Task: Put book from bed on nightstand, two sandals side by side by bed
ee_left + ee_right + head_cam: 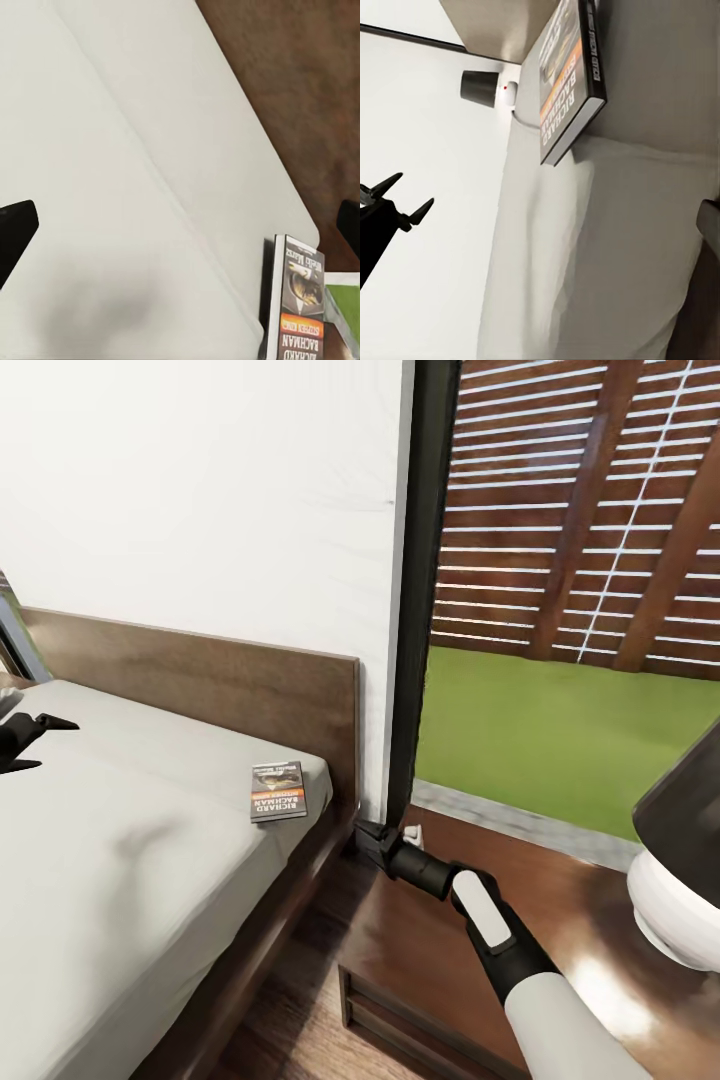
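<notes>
Head view, book (278, 791) reading "RICHARD BACHMAN" on bed (120, 840)

White forearm (575, 1030), black wrist, white patch

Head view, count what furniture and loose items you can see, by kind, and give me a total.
Bed: 1
Nightstand: 1
Book: 1, lying flat on the bed's corner near the headboard
Lamp: 1, white base with dark shade, on the nightstand
Total: 4
</notes>
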Robot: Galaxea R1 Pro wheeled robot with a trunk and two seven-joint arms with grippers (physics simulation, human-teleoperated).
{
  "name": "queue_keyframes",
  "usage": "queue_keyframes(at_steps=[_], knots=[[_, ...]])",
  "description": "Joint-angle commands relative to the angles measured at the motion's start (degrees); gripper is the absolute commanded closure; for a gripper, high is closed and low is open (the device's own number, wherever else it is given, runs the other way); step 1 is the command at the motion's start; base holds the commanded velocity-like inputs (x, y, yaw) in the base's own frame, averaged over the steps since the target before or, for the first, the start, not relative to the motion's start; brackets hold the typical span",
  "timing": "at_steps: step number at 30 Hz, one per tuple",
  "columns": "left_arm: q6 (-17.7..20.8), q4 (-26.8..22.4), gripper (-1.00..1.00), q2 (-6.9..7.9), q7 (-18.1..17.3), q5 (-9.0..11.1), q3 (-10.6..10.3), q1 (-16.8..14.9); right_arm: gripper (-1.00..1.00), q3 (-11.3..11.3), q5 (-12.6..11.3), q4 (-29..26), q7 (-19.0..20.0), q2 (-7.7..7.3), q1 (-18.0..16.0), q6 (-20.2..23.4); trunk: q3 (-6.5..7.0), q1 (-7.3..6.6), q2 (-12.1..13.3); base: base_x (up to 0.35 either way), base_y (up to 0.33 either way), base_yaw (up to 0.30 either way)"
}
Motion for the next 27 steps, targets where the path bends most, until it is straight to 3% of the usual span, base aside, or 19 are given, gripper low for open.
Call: queue_keyframes(at_steps=[1,14,27], knots=[[0.04,0.01,-1.0,0.09,-0.55,-0.32,-0.33,-0.05,-1.0,-0.01,-0.11,0.07,0.05,0.03,-0.06,0.12,-0.06,-0.01,-0.02,0.0,0.0,0.0],[0.05,0.01,-1.0,0.09,-0.58,-0.3,-0.36,-0.06,-1.0,0.28,0.06,1.03,0.04,1.26,-1.3,-0.57,-0.06,-0.01,-0.02,0.0,0.0,0.0],[0.12,-0.2,-1.0,0.28,-0.59,-0.3,-1.0,-0.04,-1.0,0.05,-0.41,0.9,-2.1,0.94,-1.61,-2.88,-0.06,-0.01,-0.02,0.0,0.0,0.0]])
